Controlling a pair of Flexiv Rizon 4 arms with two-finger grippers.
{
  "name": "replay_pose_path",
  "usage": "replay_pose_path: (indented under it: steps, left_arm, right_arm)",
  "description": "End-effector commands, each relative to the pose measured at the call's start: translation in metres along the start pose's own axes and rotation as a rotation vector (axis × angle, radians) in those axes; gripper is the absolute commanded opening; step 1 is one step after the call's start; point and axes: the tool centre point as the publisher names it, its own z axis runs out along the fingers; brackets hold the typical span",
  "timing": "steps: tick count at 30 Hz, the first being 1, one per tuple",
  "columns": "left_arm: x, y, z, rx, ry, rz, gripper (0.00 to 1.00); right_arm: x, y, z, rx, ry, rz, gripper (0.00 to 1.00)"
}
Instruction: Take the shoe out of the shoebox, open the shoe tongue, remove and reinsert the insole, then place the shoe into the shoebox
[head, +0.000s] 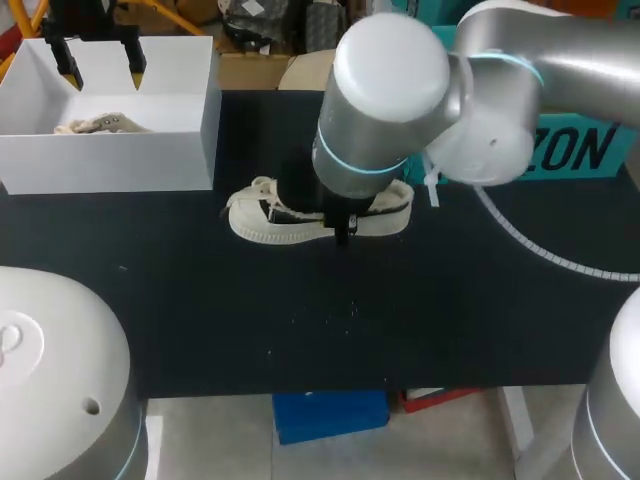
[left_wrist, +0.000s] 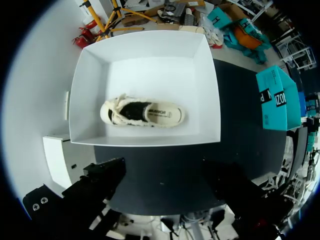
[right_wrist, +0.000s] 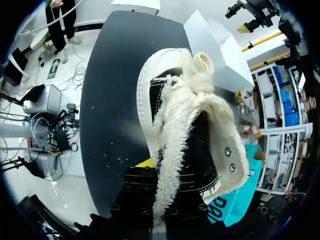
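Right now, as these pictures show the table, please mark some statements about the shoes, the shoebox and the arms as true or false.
1. A shoe lies inside the white shoebox. True.
2. A second shoe lies on the black table, outside the shoebox. True.
3. The left gripper is shut on the shoe in the shoebox. False: it hangs open above the shoebox and touches nothing.
4. In the head view the shoebox stands at the table's right. False: it stands at the far left.
5. The right arm is over the second shoe. True.
6. The shoebox has its lid on. False: its top is open.
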Motion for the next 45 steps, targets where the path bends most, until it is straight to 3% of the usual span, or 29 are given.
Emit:
replay_pose_path:
  steps: [1,10,14,21,22,23,27,33,35,42,45]
  left_arm:
    - [0.000,0.000,0.000,-0.002,-0.002,-0.001,1.00]
    - [0.000,0.000,0.000,-0.002,-0.002,-0.001,1.00]
    - [0.000,0.000,0.000,-0.002,-0.002,-0.001,1.00]
    - [0.000,0.000,0.000,-0.002,-0.002,-0.001,1.00]
    - [0.000,0.000,0.000,-0.002,-0.002,-0.001,1.00]
    - [0.000,0.000,0.000,-0.002,-0.002,-0.001,1.00]
    - [0.000,0.000,0.000,-0.002,-0.002,-0.001,1.00]
    - [0.000,0.000,0.000,-0.002,-0.002,-0.001,1.00]
    - [0.000,0.000,0.000,-0.002,-0.002,-0.001,1.00]
    - [0.000,0.000,0.000,-0.002,-0.002,-0.001,1.00]
    - [0.000,0.000,0.000,-0.002,-0.002,-0.001,1.00]
  right_arm:
    - [0.018,0.018,0.048,-0.001,-0.014,0.006,0.00]
    - [0.033,0.034,0.092,-0.021,-0.124,0.047,0.00]
    - [0.034,0.033,0.115,-0.012,-0.119,0.036,0.00]
    - [0.036,0.031,0.132,0.032,-0.103,0.014,0.00]
    - [0.035,0.031,0.131,0.040,-0.102,0.014,0.70]
    - [0.034,0.034,0.122,0.042,-0.107,0.000,1.00]
    - [0.032,0.032,0.103,0.037,-0.086,-0.003,1.00]
    - [0.037,0.045,0.038,-0.045,-0.025,-0.064,1.00]
    - [0.039,0.049,0.025,-0.088,-0.002,-0.064,1.00]
    - [0.033,0.056,-0.011,-0.497,0.119,-0.088,1.00]
    - [0.028,0.052,-0.023,-0.597,0.145,-0.116,1.00]
